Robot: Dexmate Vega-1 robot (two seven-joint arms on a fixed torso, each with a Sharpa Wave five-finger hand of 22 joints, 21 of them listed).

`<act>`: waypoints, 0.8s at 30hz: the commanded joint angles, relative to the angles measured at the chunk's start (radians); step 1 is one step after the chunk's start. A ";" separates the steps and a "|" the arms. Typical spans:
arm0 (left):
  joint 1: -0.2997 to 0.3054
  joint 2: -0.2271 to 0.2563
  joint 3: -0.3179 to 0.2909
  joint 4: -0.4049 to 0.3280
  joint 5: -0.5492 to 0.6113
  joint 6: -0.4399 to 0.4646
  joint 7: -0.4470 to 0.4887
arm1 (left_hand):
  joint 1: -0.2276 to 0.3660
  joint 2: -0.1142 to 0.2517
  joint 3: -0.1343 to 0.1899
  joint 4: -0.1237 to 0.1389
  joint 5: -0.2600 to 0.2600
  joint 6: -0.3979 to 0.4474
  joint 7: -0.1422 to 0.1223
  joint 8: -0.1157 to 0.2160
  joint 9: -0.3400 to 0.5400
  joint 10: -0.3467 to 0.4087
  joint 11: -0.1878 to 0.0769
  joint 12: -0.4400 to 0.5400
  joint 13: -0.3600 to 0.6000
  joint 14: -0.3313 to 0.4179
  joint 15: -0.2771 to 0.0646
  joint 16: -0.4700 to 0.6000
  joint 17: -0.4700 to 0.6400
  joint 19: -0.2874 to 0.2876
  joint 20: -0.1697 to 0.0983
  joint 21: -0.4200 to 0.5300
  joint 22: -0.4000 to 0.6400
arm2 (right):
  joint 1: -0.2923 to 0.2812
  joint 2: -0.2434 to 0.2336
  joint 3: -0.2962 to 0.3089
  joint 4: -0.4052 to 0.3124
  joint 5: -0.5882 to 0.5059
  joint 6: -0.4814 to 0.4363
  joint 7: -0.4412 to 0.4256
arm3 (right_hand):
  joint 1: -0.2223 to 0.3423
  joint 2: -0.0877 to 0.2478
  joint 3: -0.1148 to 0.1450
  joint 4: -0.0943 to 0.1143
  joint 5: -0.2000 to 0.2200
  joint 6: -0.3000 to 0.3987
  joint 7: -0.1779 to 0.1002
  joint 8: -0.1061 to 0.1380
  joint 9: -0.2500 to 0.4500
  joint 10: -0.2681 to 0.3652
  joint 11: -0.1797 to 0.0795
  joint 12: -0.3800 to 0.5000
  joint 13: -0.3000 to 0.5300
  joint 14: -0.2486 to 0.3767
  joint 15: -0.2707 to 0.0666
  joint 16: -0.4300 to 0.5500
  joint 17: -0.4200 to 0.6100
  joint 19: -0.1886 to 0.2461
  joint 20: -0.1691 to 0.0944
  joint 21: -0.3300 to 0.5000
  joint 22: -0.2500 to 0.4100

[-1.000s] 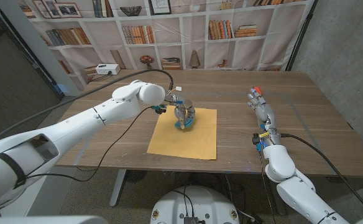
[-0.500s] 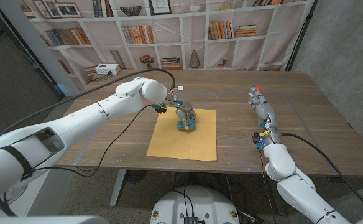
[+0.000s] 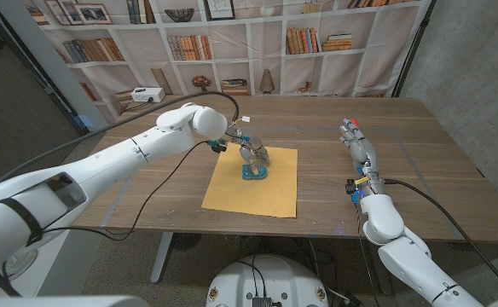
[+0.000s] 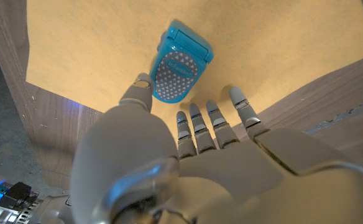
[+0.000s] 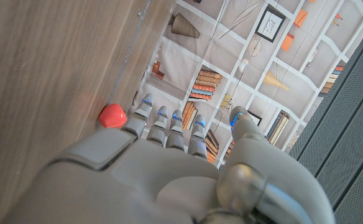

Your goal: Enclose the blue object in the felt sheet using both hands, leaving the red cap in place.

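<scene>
Left hand [image 4: 188,155] spread above blue object [image 4: 180,62] on felt sheet [image 3: 253,182], right hand [image 3: 359,150] empty, fingers apart, beside red cap [image 5: 112,116]

Unreadable label on blue object [image 4: 180,68]

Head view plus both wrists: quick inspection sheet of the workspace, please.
Surface: wooden table, bare wood around the sheet.
Job's things: felt sheet flat, unfolded; blue object lying on it; red cap on the wood by the right hand.
Clutter: white box with a cable at the table's back left.
Hands: left hand over the blue object, fingers spread, holding nothing; right hand above the table, empty.
Cables: black cable trails from the left arm.
Surroundings: bookshelves behind.
</scene>
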 commanded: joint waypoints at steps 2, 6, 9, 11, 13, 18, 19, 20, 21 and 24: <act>0.079 0.056 -0.090 -0.038 -0.070 -0.082 0.143 | -0.026 0.006 -0.013 0.009 0.013 0.009 -0.012 -0.009 0.003 -0.015 -0.019 -0.003 -0.006 -0.057 0.018 0.003 -0.014 -0.057 0.021 -0.033 0.004 | 0.023 -0.003 -0.010 -0.003 0.004 -0.033 -0.002 | 0.000 0.004 0.002 -0.005 -0.001 0.001 0.001 -0.003 0.001 0.004 0.000 -0.005 0.001 0.008 0.005 -0.005 0.000 0.003 0.011 -0.005 0.003; 0.119 0.091 -0.123 -0.077 -0.079 -0.126 0.194 | -0.036 0.015 -0.019 0.004 0.017 0.095 -0.044 0.006 0.004 0.024 -0.055 0.019 -0.010 -0.055 -0.004 0.021 -0.037 -0.074 0.029 -0.058 0.005 | 0.026 -0.006 -0.012 -0.007 0.002 -0.040 -0.004 | -0.001 0.005 0.002 -0.004 -0.001 0.000 0.001 -0.004 0.001 0.004 0.000 -0.005 0.002 0.007 0.004 -0.005 0.000 0.004 0.011 -0.005 0.003; 0.136 0.105 -0.136 -0.091 -0.091 -0.154 0.200 | -0.037 0.014 -0.019 0.001 0.017 0.128 -0.044 0.014 0.004 0.039 -0.058 0.028 -0.011 -0.051 -0.008 0.023 -0.043 -0.067 0.026 -0.061 0.006 | 0.026 -0.007 -0.013 -0.010 0.001 -0.044 -0.007 | -0.001 0.005 0.002 -0.004 -0.001 0.001 0.001 -0.004 0.001 0.004 -0.001 -0.005 0.002 0.007 0.004 -0.005 0.000 0.004 0.011 -0.005 0.003; 0.139 0.106 -0.136 -0.096 -0.093 -0.159 0.187 | -0.042 0.015 -0.021 0.003 0.017 0.130 -0.046 0.013 0.004 0.043 -0.061 0.030 -0.012 -0.055 -0.008 0.022 -0.044 -0.067 0.026 -0.063 0.006 | 0.028 -0.008 -0.015 -0.010 -0.001 -0.044 -0.007 | -0.002 0.005 0.001 -0.004 -0.001 0.001 0.000 -0.004 0.001 0.003 -0.004 -0.006 0.002 0.008 0.005 -0.005 0.001 0.004 0.011 -0.005 0.003; 0.138 0.104 -0.136 -0.095 -0.100 -0.162 0.170 | -0.049 0.015 -0.023 0.006 0.017 0.135 -0.041 0.012 0.004 0.050 -0.056 0.033 -0.012 -0.055 -0.008 0.023 -0.045 -0.068 0.027 -0.065 0.006 | 0.030 -0.005 -0.017 -0.012 0.001 -0.049 -0.010 | -0.002 0.005 0.001 -0.004 -0.001 0.001 0.001 -0.004 0.001 0.005 -0.002 -0.005 0.002 0.008 0.004 -0.005 0.001 0.004 0.011 -0.006 0.003; 0.161 0.128 -0.145 -0.150 -0.040 -0.154 0.189 | -0.047 0.009 -0.024 -0.002 0.019 0.172 -0.027 0.019 0.006 0.075 -0.052 0.047 -0.012 -0.055 -0.007 0.023 -0.056 -0.067 0.029 -0.073 0.006 | 0.030 -0.006 -0.021 -0.016 -0.004 -0.051 -0.014 | -0.004 0.005 0.000 -0.002 -0.001 0.000 0.001 -0.004 0.001 0.006 0.001 -0.005 0.002 0.008 0.004 -0.005 0.001 0.003 0.011 -0.006 0.003; 0.173 0.138 -0.153 -0.167 -0.029 -0.153 0.203 | -0.049 0.010 -0.024 -0.002 0.020 0.185 -0.026 0.023 0.006 0.086 -0.052 0.053 -0.011 -0.054 -0.009 0.024 -0.057 -0.066 0.028 -0.075 0.006 | 0.029 -0.005 -0.021 -0.017 -0.004 -0.049 -0.016 | -0.005 0.006 0.000 -0.002 -0.001 0.000 0.001 -0.004 0.001 0.005 0.001 -0.005 0.002 0.008 0.004 -0.005 0.001 0.003 0.011 -0.006 0.003; 0.185 0.147 -0.160 -0.180 -0.022 -0.155 0.216 | -0.048 0.007 -0.026 -0.005 0.020 0.199 -0.035 0.027 0.007 0.091 -0.052 0.057 -0.010 -0.050 -0.010 0.025 -0.060 -0.066 0.028 -0.077 0.006 | 0.026 -0.003 -0.020 -0.020 -0.003 -0.051 -0.020 | -0.005 0.006 0.000 -0.002 -0.001 0.000 0.000 -0.004 0.001 0.005 0.001 -0.005 0.002 0.008 0.004 -0.005 0.002 0.003 0.010 -0.006 0.003; 0.200 0.164 -0.170 -0.203 -0.016 -0.163 0.226 | -0.050 0.008 -0.026 -0.004 0.021 0.204 -0.039 0.028 0.007 0.094 -0.051 0.059 -0.009 -0.049 -0.011 0.026 -0.061 -0.065 0.029 -0.078 0.006 | 0.021 -0.003 -0.020 -0.022 -0.006 -0.046 -0.023 | -0.006 0.006 0.000 -0.001 -0.001 0.000 0.001 -0.004 0.001 0.005 0.000 -0.006 0.002 0.008 0.004 -0.005 0.002 0.003 0.011 -0.007 0.003; 0.219 0.181 -0.179 -0.237 0.011 -0.169 0.226 | -0.050 0.008 -0.027 -0.006 0.021 0.210 -0.047 0.027 0.008 0.098 -0.057 0.064 -0.008 -0.038 -0.015 0.030 -0.064 -0.053 0.026 -0.078 0.006 | 0.014 -0.002 -0.021 -0.021 -0.009 -0.035 -0.025 | -0.005 0.006 0.000 -0.002 -0.001 0.000 0.000 -0.004 0.001 0.006 0.002 -0.005 0.002 0.008 0.005 -0.005 0.001 0.003 0.011 -0.007 0.003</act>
